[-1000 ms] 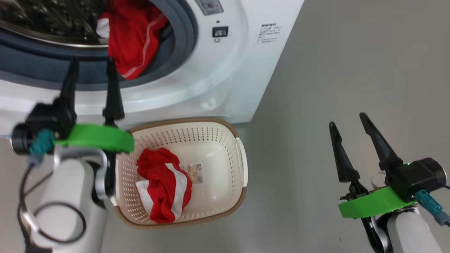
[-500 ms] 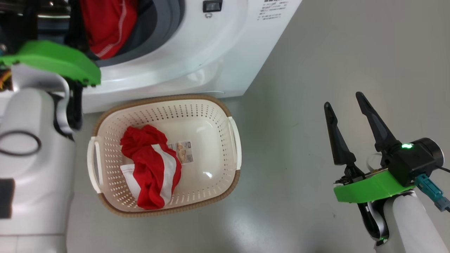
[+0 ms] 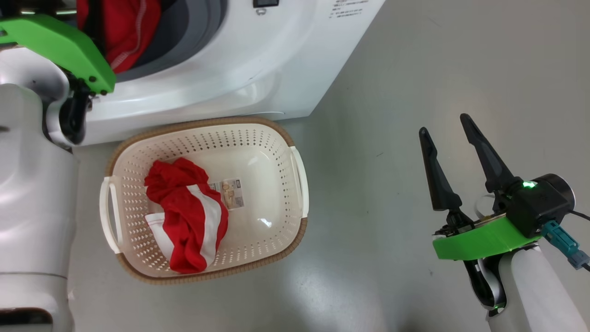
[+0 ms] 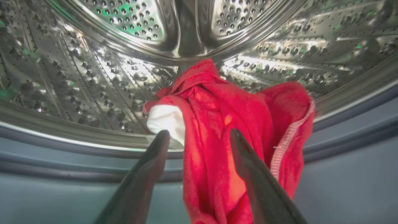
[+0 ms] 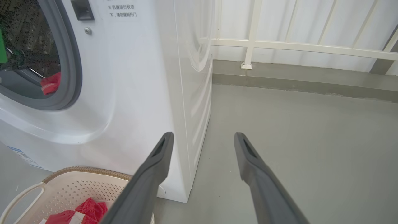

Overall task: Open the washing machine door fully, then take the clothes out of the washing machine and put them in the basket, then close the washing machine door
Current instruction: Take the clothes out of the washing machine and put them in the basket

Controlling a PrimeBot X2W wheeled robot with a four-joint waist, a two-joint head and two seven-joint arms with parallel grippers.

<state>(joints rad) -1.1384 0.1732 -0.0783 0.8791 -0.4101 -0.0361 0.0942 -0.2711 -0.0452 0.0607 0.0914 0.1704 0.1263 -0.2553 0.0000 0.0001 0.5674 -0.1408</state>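
The washing machine [image 3: 258, 69] stands open-mouthed on the grey floor [image 3: 415, 69], its side facing a far edge where a white railing [image 5: 295, 46] runs along the wall. The left pincer [image 4: 199, 133] reaches into the opening, with its two dark fingers spread wide. Between and beyond them a red garment [image 4: 224, 124] lies heaped at the front of the steel drum [image 4: 93, 77] and spills over the grey-blue rubber ring [image 4: 357, 130]. A white patch [image 4: 166, 121] shows at its left, just above the left fingertip. Whether either finger touches the cloth cannot be told; nothing is clamped. In the head view this arm's pale forearm [image 3: 32, 193] and green bracket [image 3: 60, 44] stand at the left, in front of the machine's mouth.

The basket [image 3: 276, 138] sits on the floor just beside the foot of the machine's front. Inside it, toward its left half, lies a crumpled red-and-white garment [image 3: 189, 216]. A paper label [image 3: 228, 193] on the basket's bottom shows just to its right, and the rest of the bottom is bare.

The right pincer [image 3: 444, 124] hangs over open floor, well apart from the basket and off the machine's right corner. Its fingers are wide apart and hold nothing, pointing past the machine's side panel toward the railing.
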